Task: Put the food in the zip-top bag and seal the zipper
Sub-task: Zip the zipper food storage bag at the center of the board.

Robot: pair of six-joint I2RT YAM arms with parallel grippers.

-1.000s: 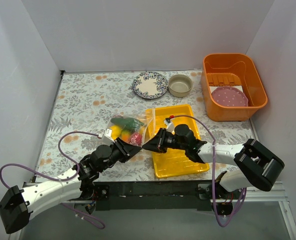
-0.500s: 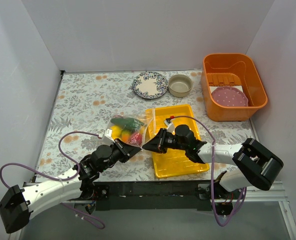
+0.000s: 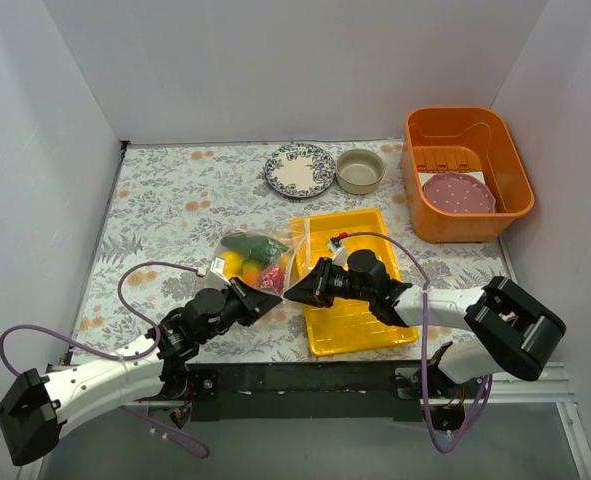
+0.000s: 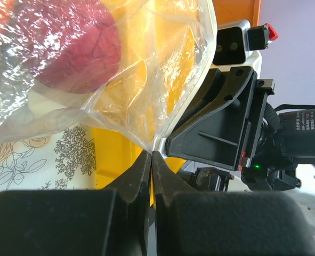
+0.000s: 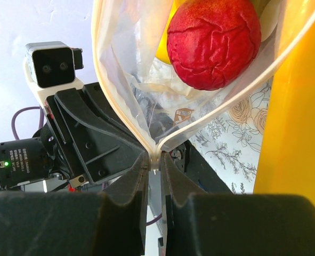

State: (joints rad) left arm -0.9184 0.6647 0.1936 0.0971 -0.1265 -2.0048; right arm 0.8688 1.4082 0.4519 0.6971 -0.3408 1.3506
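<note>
Grey leaf-print table [image 3: 155, 200] with orange blooms. Yellow tray [image 3: 355, 335] by the front edge; orange basin [image 3: 465, 228] in the far right corner, its plate [image 3: 458, 192] seemingly pink with dots. Clear bag [image 3: 283, 262], red, yellow, green food [image 3: 250, 262] inside.

The left arm [image 3: 105, 375] lay low across the lower left of the top view, reaching up and to the right from its base. The left gripper [image 3: 275, 293] sat at lower centre, its jaws pressed flat together and pinching a corner of the bag [image 4: 146, 106] at the tips. The right arm [image 3: 445, 305] extended from the lower right toward the left, with its forearm nearly level. The right gripper [image 3: 291, 292] pointed left, its jaws drawn in to a narrow gap and clamped on the bag's edge. The two grippers faced each other tip to tip, just beside one another. In the left wrist view, the opposite gripper occupied the right side of the frame; in the right wrist view, the left side.
</note>
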